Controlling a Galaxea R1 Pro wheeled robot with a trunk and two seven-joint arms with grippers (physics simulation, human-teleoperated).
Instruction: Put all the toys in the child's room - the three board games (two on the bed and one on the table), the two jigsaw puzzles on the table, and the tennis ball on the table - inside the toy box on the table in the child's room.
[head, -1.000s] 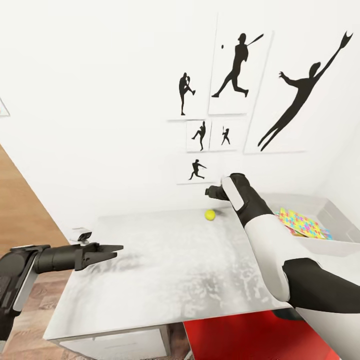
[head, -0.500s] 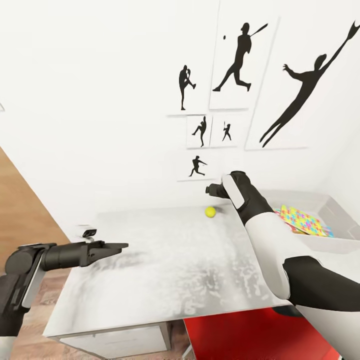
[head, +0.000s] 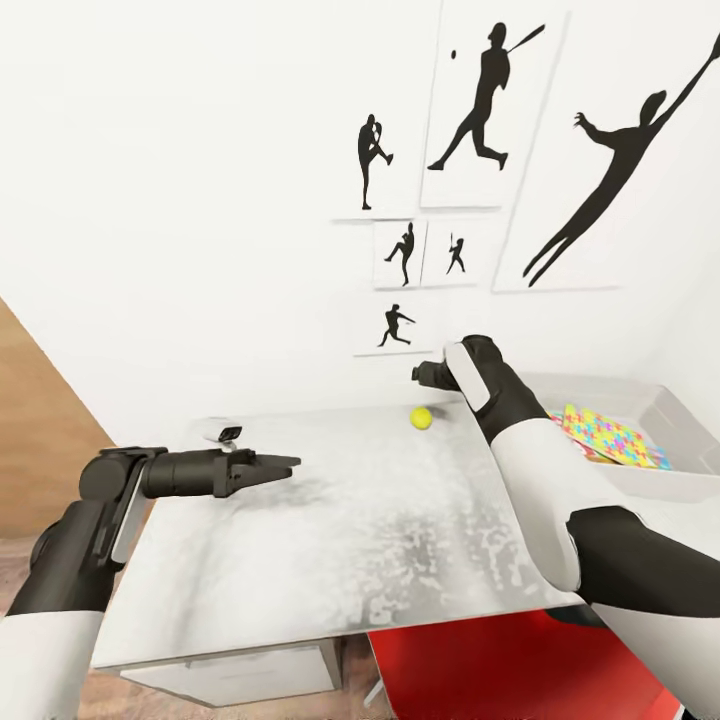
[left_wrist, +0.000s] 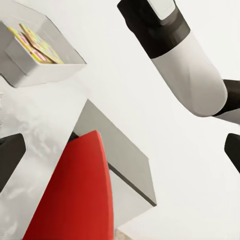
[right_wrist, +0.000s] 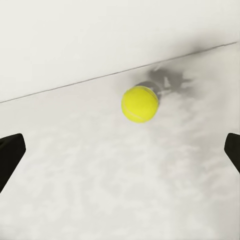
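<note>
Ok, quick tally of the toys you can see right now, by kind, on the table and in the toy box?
Tennis ball: 1, on the table, outside the toy box.
Jigsaw puzzles: at least 1 in the toy box; others may lie under it, cannot tell.
Board games: 0 seen.
Total: 2 toys seen.

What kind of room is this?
Probably a child's room or playroom. Baseball player silhouettes hang on the white wall, a tennis ball sits on the table, and a toy box holds a colourful jigsaw puzzle.
</note>
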